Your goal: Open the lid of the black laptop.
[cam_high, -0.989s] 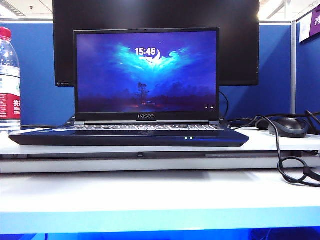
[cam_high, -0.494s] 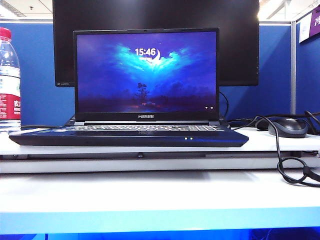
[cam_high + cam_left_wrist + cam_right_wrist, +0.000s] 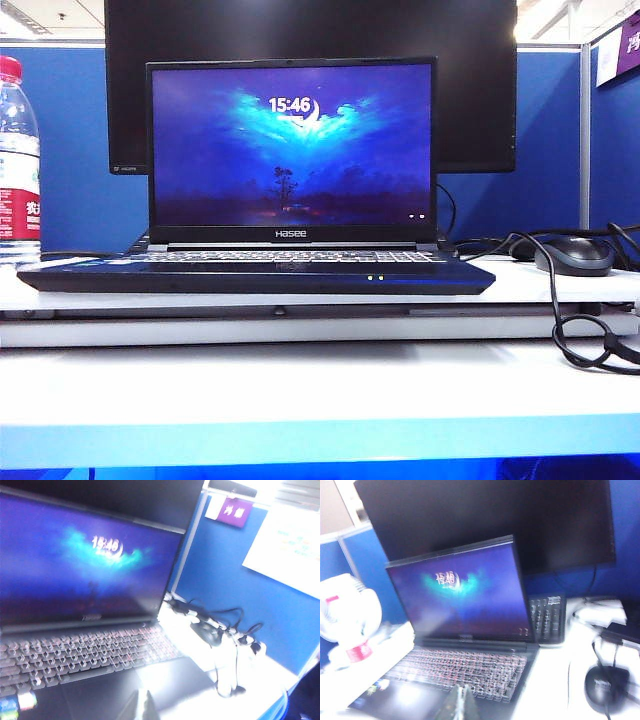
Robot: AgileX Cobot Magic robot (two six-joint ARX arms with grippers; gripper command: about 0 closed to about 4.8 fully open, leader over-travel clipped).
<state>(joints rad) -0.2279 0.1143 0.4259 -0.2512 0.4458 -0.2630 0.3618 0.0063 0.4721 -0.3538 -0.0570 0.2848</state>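
The black laptop [image 3: 256,275] rests on a white shelf with its lid [image 3: 291,150] standing upright. The lit screen shows 15:46 and a Hasee logo below it. Neither gripper shows in the exterior view. In the left wrist view the lid [image 3: 85,565] stands behind the keys, and my left gripper [image 3: 142,694] hangs in the air well short of the laptop, shut and holding nothing. In the right wrist view the lid [image 3: 465,595] is also raised, and my right gripper [image 3: 462,689] is in the air, well away from the laptop's keys [image 3: 465,670], shut and empty.
A large dark monitor [image 3: 310,30] stands behind the laptop. A water bottle [image 3: 18,160] is on the left, and a black mouse [image 3: 573,255] with looping cables [image 3: 580,340] on the right. A separate black keyboard [image 3: 547,617] lies behind the laptop. Blue partitions surround the desk.
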